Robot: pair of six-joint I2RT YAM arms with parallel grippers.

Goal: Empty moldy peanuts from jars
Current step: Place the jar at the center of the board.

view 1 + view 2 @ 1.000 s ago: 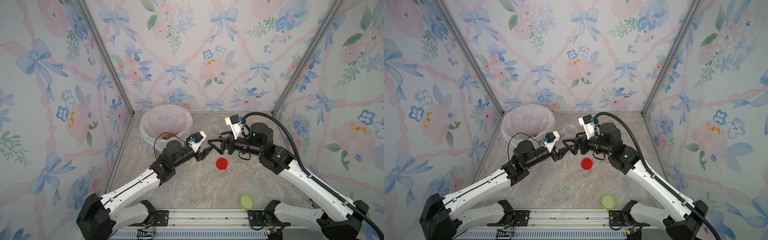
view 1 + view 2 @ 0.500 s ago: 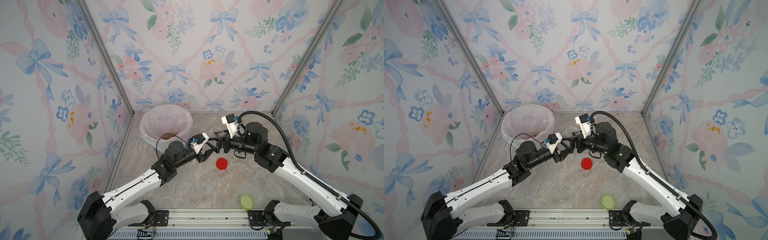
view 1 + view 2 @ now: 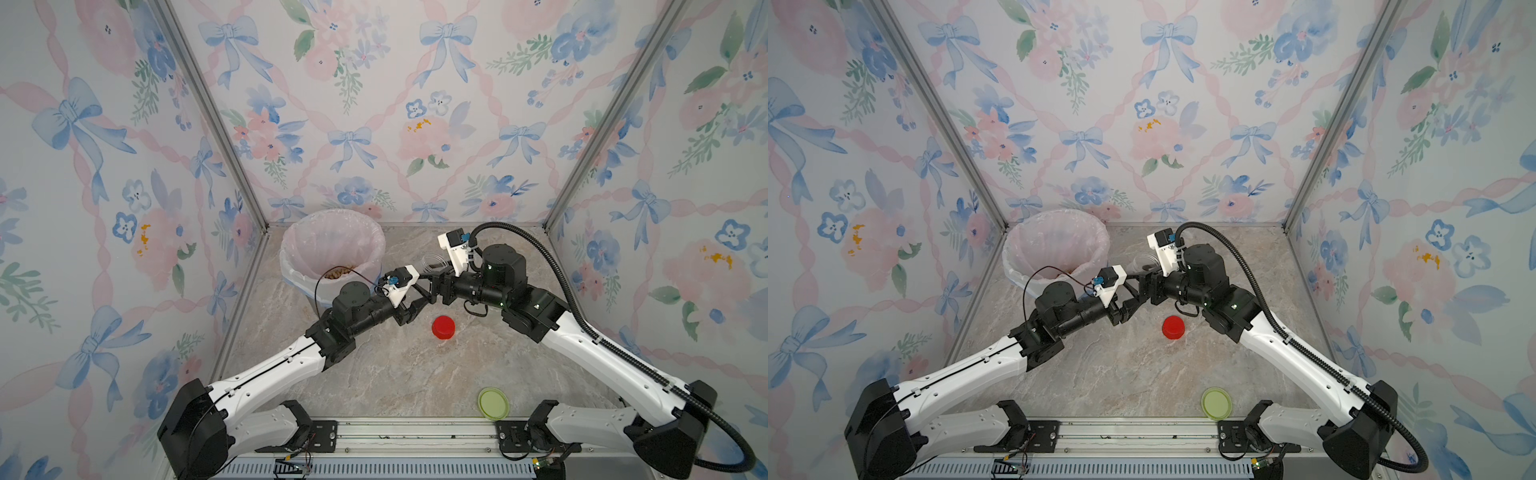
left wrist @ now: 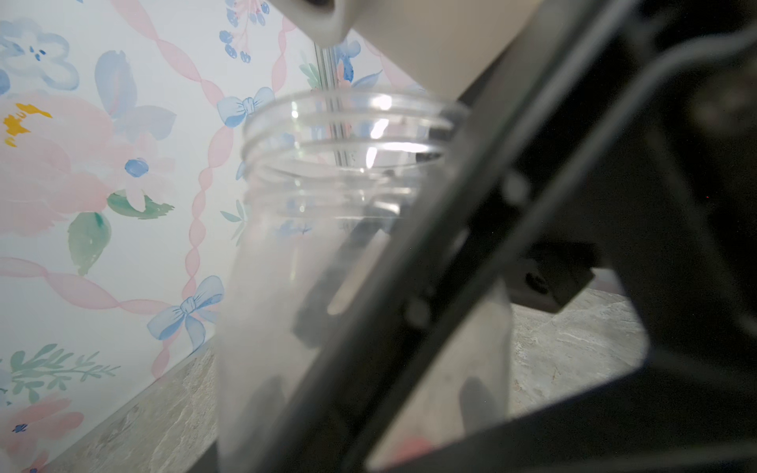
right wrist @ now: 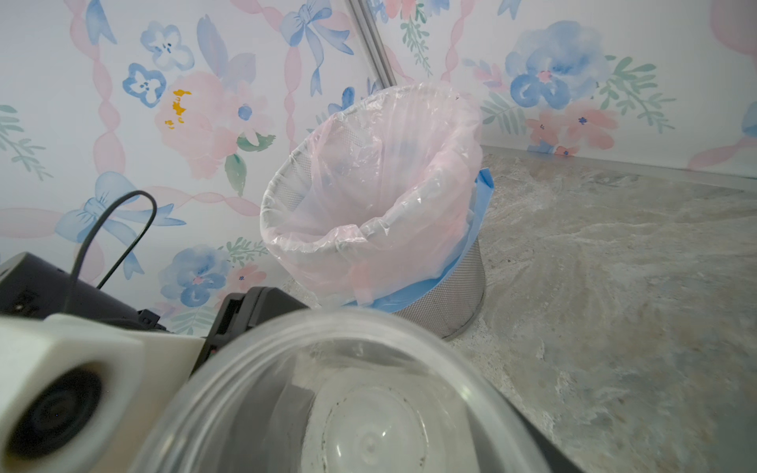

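1. The right pincer (image 3: pixel 429 286) has one dark finger (image 4: pixel 463 254) across the near side of the open jar (image 3: pixel 432 262). Another finger shows through the jar's clear wall. I can't tell whether they press on it.
2. The left pincer (image 3: pixel 417 304) is partly open, right beside the right one. It seems to hold the jar, though its tips are hard to make out.
3. The jar looks empty, with a bare bottom in the right wrist view. It is toward the back of the worktop (image 3: pixel 395 374), just beside the bag-lined bin (image 3: pixel 328 237) in the back left corner. I can't say whether it is standing or lifted.
4. The moldy peanuts (image 3: pixel 338 273) lie as a tan heap in the bin's bottom.
5. Further out, a red lid (image 3: pixel 443 327) sits mid-worktop. No jar is under it. A green lid (image 3: pixel 493 403) lies flat near the front edge.
6. My worry is how crowded the two pincers are. A slick, light jar squeezed off-centre could squirt out or tip over.
7. Either arm swinging clear could clip the other or knock the bin, and a loose jar could roll into the red lid.
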